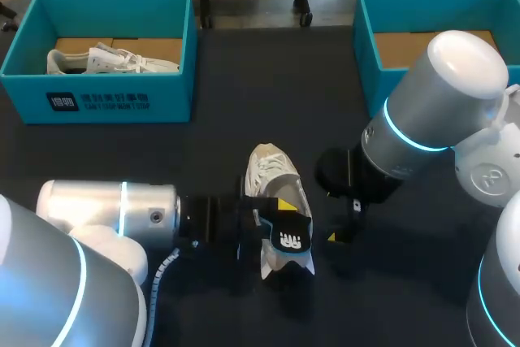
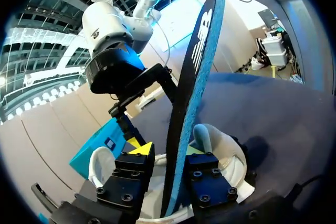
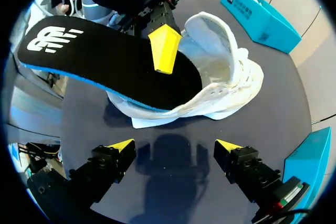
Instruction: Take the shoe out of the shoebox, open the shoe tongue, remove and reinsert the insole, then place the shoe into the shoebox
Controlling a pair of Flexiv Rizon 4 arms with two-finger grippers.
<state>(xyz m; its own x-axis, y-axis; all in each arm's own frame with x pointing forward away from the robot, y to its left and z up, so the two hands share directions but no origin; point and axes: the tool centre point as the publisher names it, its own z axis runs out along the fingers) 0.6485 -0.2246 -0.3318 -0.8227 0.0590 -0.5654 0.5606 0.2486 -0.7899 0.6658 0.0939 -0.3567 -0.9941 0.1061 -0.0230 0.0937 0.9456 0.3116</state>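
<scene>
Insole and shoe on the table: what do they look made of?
Insole: looks like foam with a matte black fabric top and a printed white logo; a blue layer shows along its edge. Shoe: white and matte, probably synthetic mesh or knit, with small perforations on the side; the exact textile is unclear.

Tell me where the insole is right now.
Head view: the insole is at the centre of the table, clamped in the left pincer, one end inside the white shoe, the other sticking out toward the robot.
</scene>
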